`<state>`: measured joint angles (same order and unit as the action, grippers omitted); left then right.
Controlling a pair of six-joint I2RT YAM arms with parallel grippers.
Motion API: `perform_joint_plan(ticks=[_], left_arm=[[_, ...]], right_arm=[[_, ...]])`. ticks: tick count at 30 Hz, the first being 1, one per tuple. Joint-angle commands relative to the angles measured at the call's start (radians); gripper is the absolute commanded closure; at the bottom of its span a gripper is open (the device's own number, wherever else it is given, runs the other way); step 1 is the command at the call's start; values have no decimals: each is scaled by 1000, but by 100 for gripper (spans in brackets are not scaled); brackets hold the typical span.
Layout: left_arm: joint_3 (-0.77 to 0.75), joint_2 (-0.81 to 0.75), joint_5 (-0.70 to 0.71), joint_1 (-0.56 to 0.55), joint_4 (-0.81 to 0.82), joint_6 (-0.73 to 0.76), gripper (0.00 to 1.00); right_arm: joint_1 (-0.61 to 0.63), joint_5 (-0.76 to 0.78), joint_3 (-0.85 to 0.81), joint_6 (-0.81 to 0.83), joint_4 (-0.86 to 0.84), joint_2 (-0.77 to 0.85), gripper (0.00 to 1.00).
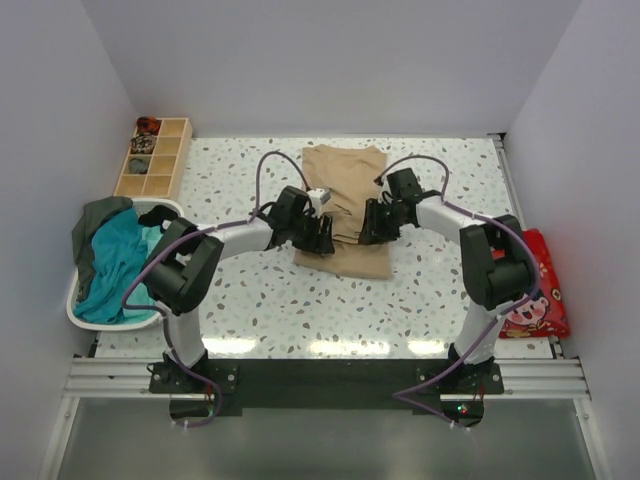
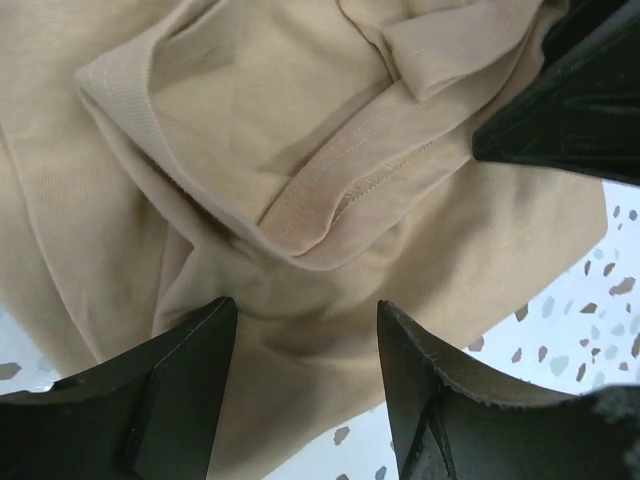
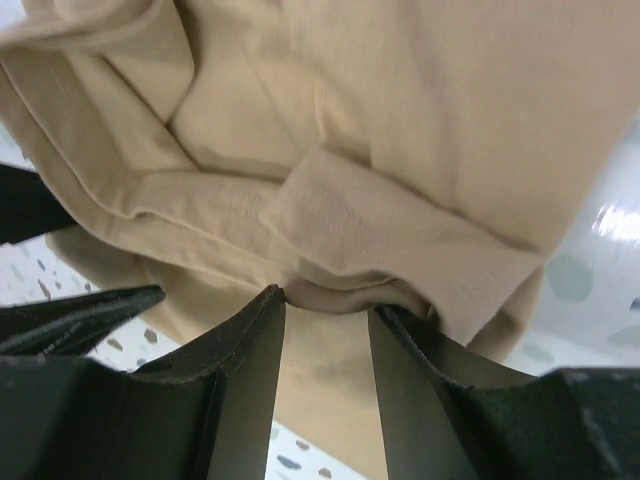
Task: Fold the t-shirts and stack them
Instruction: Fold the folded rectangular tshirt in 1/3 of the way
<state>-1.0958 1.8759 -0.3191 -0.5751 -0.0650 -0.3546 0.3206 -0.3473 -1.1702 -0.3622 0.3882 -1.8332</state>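
Desk [image 1: 250, 300], near edge: both arm bases are bolted here.
Left edge: white basket [image 1: 75, 310] holding a teal t-shirt [image 1: 115, 255] and a dark grey-green t-shirt [image 1: 95, 220], both unfolded.
Right edge: red packet [image 1: 535, 285], not part of the job.
Left pincer [image 2: 305, 310]: jaws apart, low over the cloth, with a stitched hem just ahead of the tips. Nothing is clamped.
Right pincer [image 3: 325, 300]: jaws part-way apart with a fold of hem at the tips. Whether it is clamped cannot be told.
Beige t-shirt [image 1: 345, 185]: lies as a narrow strip from the desk's centre toward the far edge. Its near portion is rumpled between the pincers.
Step in hand (judged): gathering the near portion for a fold.
Procedure: take all layers at matching points on each side. Lift level, carry both sides toward the far edge together, and lay flat. Release only once the edges align.
Far left corner: wooden compartment tray [image 1: 155, 158].
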Motion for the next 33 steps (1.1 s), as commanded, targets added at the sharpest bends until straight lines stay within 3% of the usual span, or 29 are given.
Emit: perform_joint_plan(ticks=[1,14,20,24,27,33], left_arm=[[14,-17,138,11,-6,29,37],[319,-184,63,9,114,-112,37],[433,-346,51,-58,140,-225,37],[401,-441,109,-117,100,-254,35],[338,-500,159,-118,67,-244,34],[148,-462,327,-115,8,-80,29]], right_arm=[[0,77,-114,22,-35,-44,57],[-32,198,-256,9,-58,-167,63],[-32,208,-183,22,-95,-60,60],[-32,130,-132,37,-89,66,56],[-25,-16,-93,28,-86,150,55],[35,-102,28,20,-67,235,54]])
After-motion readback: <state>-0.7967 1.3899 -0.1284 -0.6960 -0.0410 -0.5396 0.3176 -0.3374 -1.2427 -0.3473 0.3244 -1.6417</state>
